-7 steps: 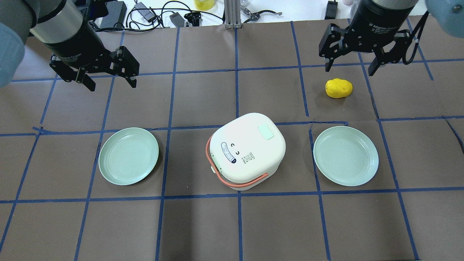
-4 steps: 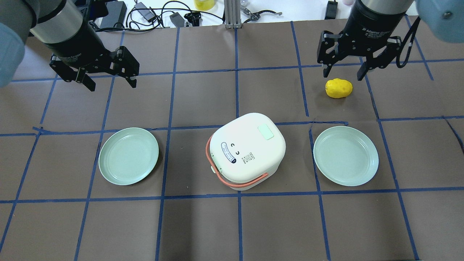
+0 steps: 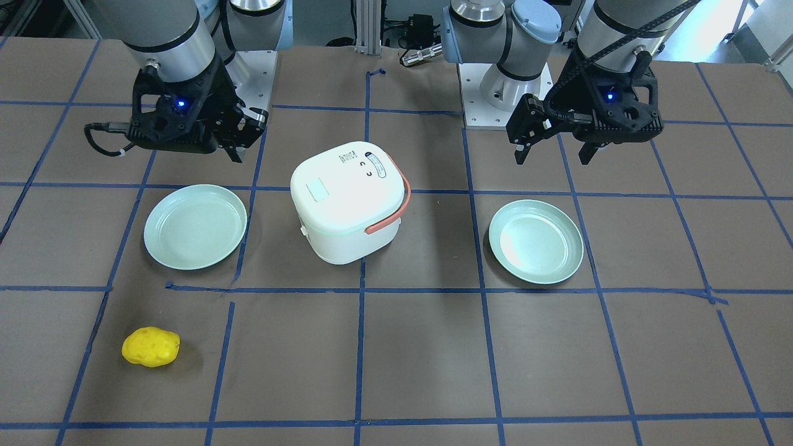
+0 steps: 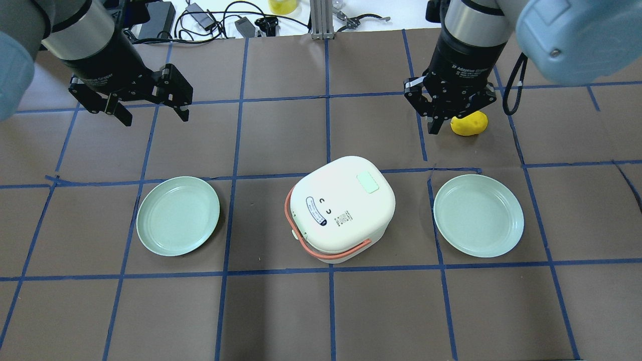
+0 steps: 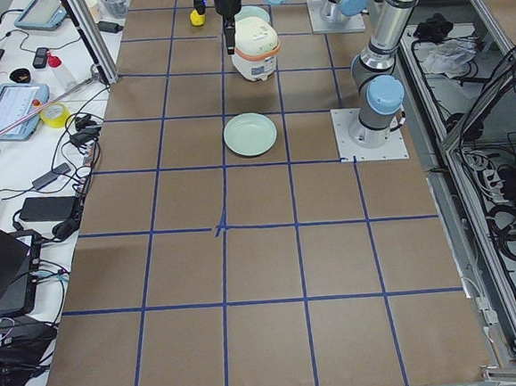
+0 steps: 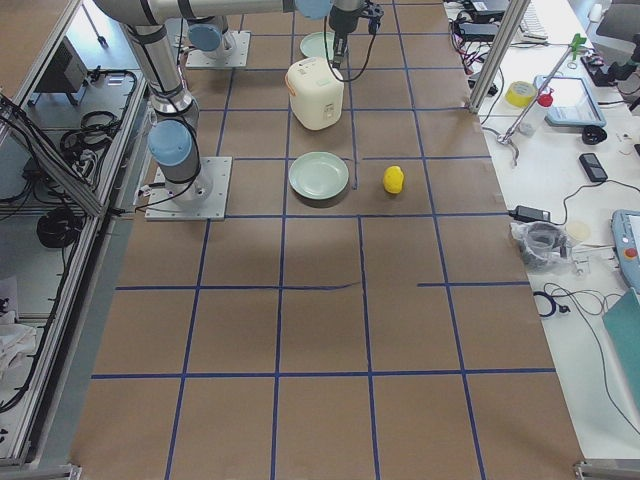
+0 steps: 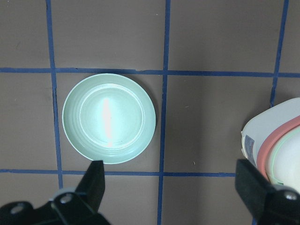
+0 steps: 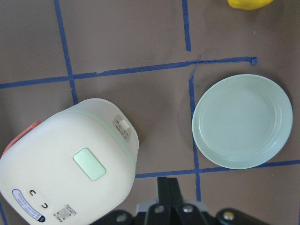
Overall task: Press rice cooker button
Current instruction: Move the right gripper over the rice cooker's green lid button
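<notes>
The white rice cooker with a coral handle stands mid-table, lid closed. Its pale mint button sits flush in the lid top and also shows in the front view and the right wrist view. My right gripper is shut and empty. It hovers beyond the cooker, to the right of the button and clear of the lid; the right wrist view shows its fingers pressed together. My left gripper is open and empty, far to the left above the table.
Two mint-green plates lie beside the cooker, one on the left and one on the right. A yellow lumpy object lies just right of my right gripper. Cables and gear line the far table edge.
My right gripper has moved left toward the cooker, past the yellow object, and its fingers have shut. The left arm has not moved.
</notes>
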Action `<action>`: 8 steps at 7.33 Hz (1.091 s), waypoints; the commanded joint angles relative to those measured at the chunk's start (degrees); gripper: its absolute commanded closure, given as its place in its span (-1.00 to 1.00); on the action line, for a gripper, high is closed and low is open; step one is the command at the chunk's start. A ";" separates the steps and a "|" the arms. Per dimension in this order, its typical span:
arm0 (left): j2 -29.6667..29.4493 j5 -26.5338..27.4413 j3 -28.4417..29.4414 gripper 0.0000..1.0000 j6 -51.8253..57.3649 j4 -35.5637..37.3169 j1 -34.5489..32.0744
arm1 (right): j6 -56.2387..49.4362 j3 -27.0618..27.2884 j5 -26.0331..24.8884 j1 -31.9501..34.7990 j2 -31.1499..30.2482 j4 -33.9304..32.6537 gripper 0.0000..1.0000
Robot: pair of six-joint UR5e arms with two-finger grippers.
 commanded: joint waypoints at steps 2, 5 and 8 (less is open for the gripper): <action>0.00 0.00 0.00 -1.00 0.04 0.00 0.00 | 0.68 4.07 0.96 4.06 1.66 -5.11 1.00; 0.00 0.00 0.00 -1.00 0.04 0.00 0.00 | 0.76 7.76 1.05 7.59 3.86 -12.06 1.00; 0.00 0.00 0.00 -1.00 0.04 0.00 0.00 | 0.68 10.40 2.88 7.77 3.96 -14.53 1.00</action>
